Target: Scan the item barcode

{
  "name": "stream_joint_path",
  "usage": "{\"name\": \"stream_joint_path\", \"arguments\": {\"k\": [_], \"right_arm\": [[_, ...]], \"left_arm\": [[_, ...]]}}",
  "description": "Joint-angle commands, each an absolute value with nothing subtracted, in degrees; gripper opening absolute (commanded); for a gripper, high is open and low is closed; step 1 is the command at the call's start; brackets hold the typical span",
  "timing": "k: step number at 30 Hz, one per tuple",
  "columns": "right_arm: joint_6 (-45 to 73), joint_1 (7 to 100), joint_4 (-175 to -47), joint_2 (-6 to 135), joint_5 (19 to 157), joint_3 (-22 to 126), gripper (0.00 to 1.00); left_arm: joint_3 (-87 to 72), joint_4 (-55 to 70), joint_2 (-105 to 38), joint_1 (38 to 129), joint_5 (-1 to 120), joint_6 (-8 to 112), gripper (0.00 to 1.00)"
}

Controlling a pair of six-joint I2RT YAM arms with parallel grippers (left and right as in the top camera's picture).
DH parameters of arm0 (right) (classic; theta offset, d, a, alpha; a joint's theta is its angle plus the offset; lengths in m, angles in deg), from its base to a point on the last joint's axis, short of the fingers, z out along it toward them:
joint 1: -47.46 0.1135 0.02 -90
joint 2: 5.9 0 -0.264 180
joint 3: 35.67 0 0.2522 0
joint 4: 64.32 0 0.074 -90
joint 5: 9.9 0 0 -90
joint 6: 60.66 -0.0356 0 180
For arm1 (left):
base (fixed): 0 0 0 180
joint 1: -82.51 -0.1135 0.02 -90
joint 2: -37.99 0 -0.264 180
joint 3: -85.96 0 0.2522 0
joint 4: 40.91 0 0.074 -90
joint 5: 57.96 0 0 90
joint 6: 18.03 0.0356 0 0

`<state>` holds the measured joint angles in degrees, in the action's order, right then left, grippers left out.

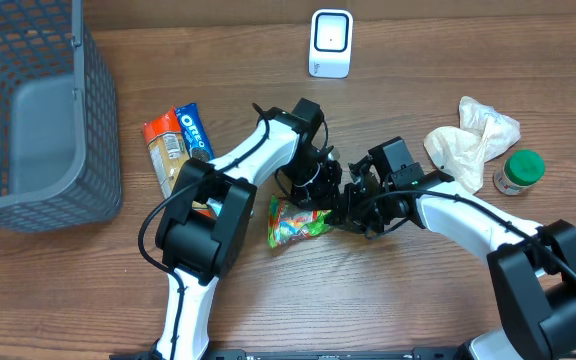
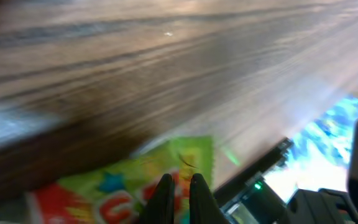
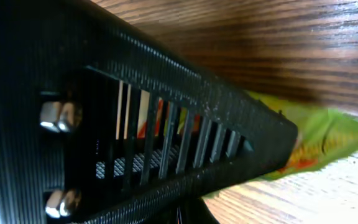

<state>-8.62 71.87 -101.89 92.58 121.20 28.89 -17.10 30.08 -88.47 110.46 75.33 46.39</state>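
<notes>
Overhead: left gripper [image 1: 320, 197], right gripper [image 1: 352, 212] converge at candy [image 1: 290, 224].

The table holds one gray basket [image 1: 28, 110], one white scanner [image 1: 330, 43], one blue cookie pack [image 1: 194, 130], one orange snack pack [image 1: 165, 150], one green candy bag [image 1: 298, 222], one crumpled white bag [image 1: 468, 140] and one green-lidded jar [image 1: 519, 171]. There are two robot arms: left arm [image 1: 243, 160], right arm [image 1: 463, 212].
</notes>
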Motion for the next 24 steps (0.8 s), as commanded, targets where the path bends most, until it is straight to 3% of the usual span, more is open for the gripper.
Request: {"name": "stream_joint_path", "arguments": {"k": [1,7,13,21,24], "right_arm": [[-9.91,71.56,-99.64,89.80,118.75,32.35,0.04],[-9.89,71.56,-101.19,89.56,116.11,32.35,0.04],[-9.89,71.45,-104.43,89.12,116.17,32.39,0.07],[-11.68,71.45,-108.93,88.16,116.20,32.43,0.38],[-13.95,71.45,-108.89,88.18,116.15,32.43,0.57]], "left_arm": [[-17.06,31.24,-88.77,112.71,92.64,45.82,0.04],[-17.06,31.04,-88.77,112.51,99.39,46.43,0.04],[-17.67,31.54,-88.77,107.75,85.29,47.13,0.04],[-24.80,39.22,-88.77,98.00,64.05,47.76,0.04],[-29.80,43.17,-88.77,95.61,56.16,47.68,0.04]]}}
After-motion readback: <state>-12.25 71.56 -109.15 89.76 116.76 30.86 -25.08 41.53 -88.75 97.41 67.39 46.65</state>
